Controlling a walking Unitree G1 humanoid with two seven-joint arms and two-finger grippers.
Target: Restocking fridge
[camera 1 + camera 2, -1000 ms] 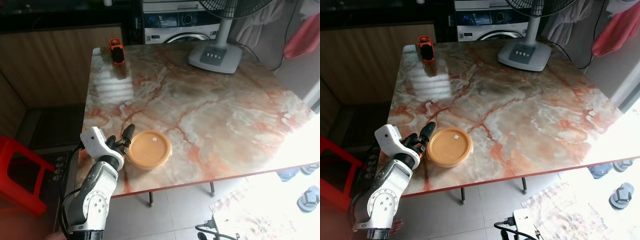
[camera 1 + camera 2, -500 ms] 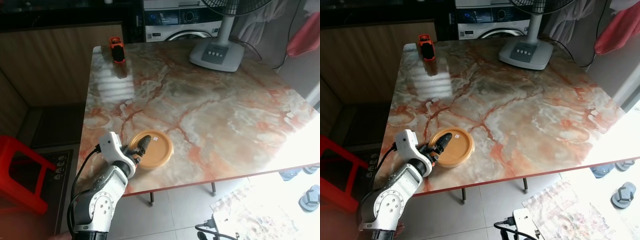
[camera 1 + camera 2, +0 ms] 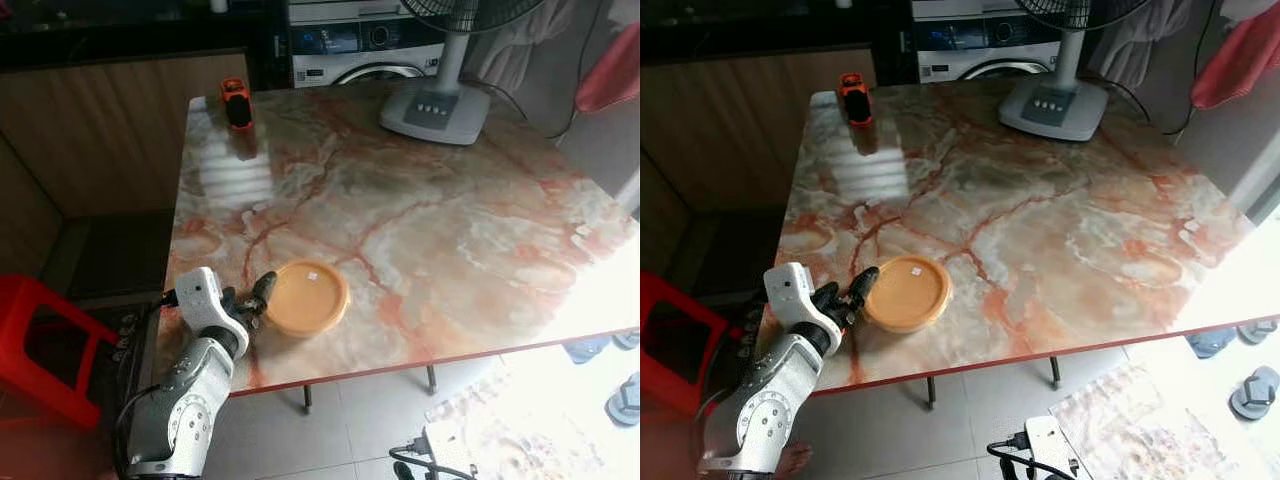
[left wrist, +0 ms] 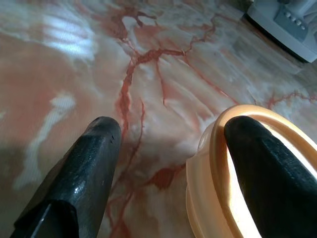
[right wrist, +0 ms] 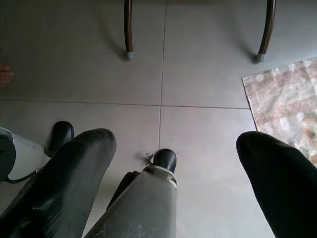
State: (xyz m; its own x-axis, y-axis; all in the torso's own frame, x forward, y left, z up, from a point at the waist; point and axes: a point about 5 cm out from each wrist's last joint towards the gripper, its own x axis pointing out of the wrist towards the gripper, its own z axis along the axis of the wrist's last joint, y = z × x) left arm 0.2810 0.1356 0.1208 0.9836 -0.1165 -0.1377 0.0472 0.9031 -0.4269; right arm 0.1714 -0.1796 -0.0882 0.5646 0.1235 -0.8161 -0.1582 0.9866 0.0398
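Occupying most of the head views is a marble-patterned table (image 3: 430, 230) with reddish veining, its near edge trimmed in red. A washing machine (image 3: 360, 45) is seen behind the far edge, and wooden cabinet fronts (image 3: 110, 130) are noted to the robot's left. A red stool (image 3: 40, 345) is placed on the floor at the left of the table. On the far right part of the tabletop, the grey base of a standing fan (image 3: 433, 108) is set. A patterned mat (image 5: 287, 99) is observed on the tiled floor (image 5: 198, 59) in the right wrist view, beside two table legs.

An orange lidded container (image 3: 306, 297) is located on the table near its front left corner. A small orange and black object (image 3: 236, 102) is positioned at the far left corner, well apart from the container; its nature cannot be determined.

The left gripper (image 4: 173, 148) is held at the container's left rim with its fingers spread apart: one finger (image 4: 257, 163) is laid over the lid, the other is over bare marble just beside the container. No grasp is recorded. The right gripper (image 5: 173, 158) is hung beside the robot's body over the floor, its fingers parted wide.
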